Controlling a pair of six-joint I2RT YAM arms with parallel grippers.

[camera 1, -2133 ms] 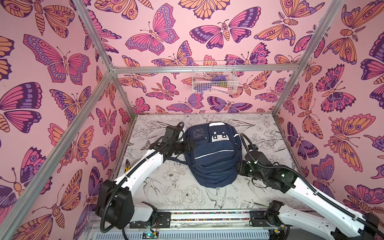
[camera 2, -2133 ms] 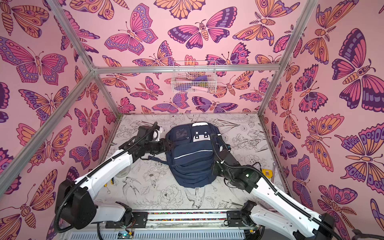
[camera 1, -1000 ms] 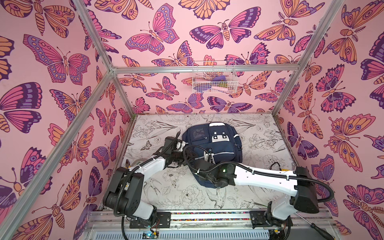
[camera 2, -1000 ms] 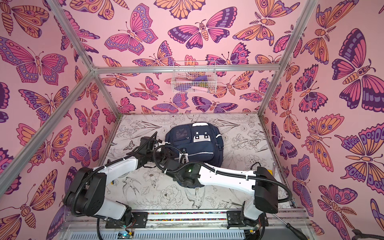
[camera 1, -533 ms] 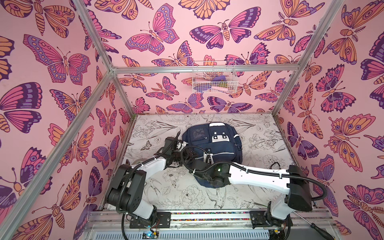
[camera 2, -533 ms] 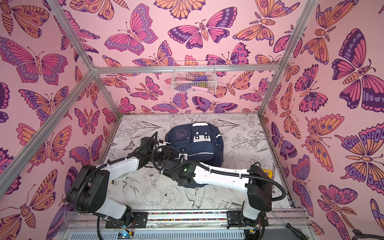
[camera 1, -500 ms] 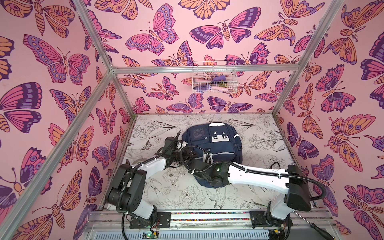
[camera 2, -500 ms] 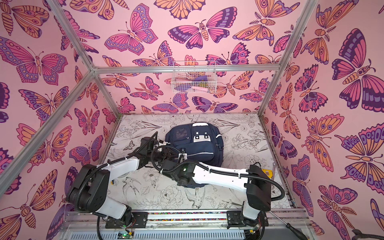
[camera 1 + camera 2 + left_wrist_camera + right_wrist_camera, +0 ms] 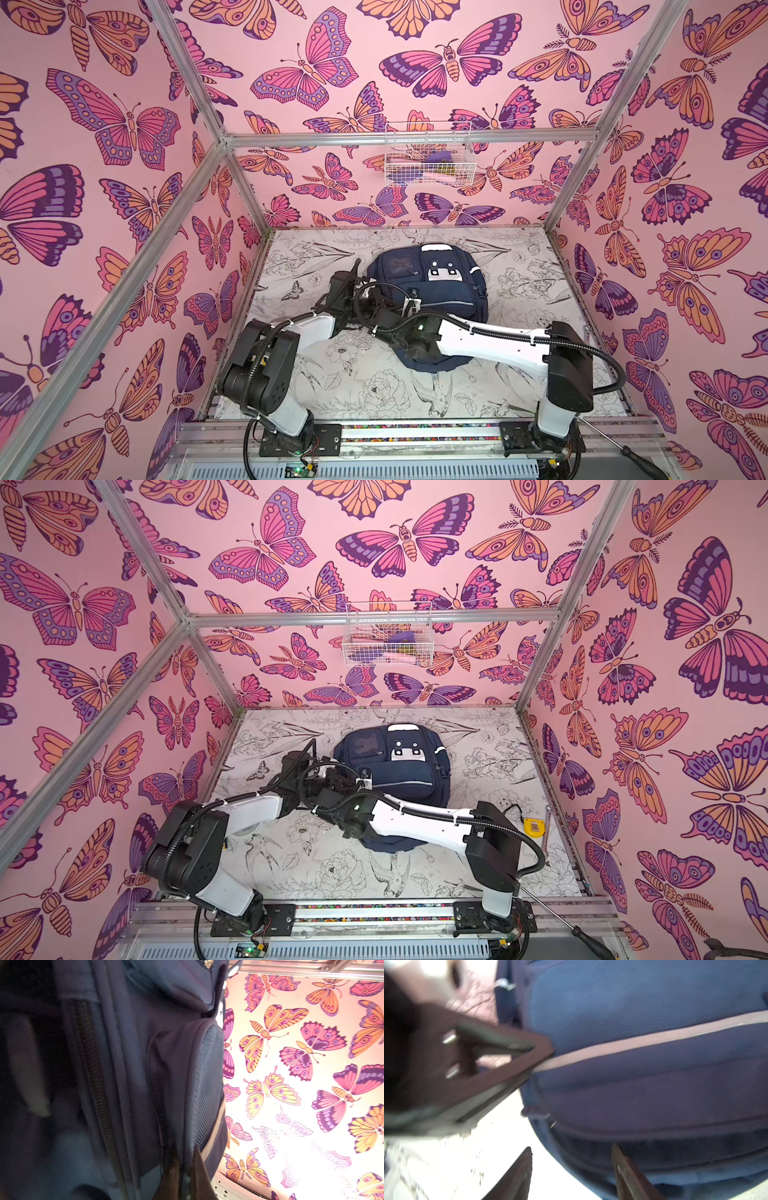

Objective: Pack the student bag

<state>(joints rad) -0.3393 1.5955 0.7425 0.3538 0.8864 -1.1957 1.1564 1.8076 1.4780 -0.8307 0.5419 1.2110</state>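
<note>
- Swung over from the right side of the student bag (image 9: pixel 449 286), the right arm (image 9: pixel 498 338) now lies across its lower half, so both arms crowd the left edge. I read this as setting up to open the bag. Packing itself has not begun.
- That bag lies flat on the floral desk (image 9: pixel 374 395), in the middle toward the back wall. It looks about as long as two seconds ago.
- On its wrist view the right pincer (image 9: pixel 573 1167) has widened. Its jaws stand well apart, straddling the bag's edge and holding nothing.
- Meanwhile the left pincer (image 9: pixel 546 1051) has just snapped closed at the end of the pale stripe (image 9: pixel 654 1036). Whether it pinches fabric or a zip pull I cannot tell.
- Both top views bury the pincers in cables, and only the wrist views show the jaws. A top view alone shows a yellow tape measure (image 9: pixel 535 825) near the desk's right edge.
</note>
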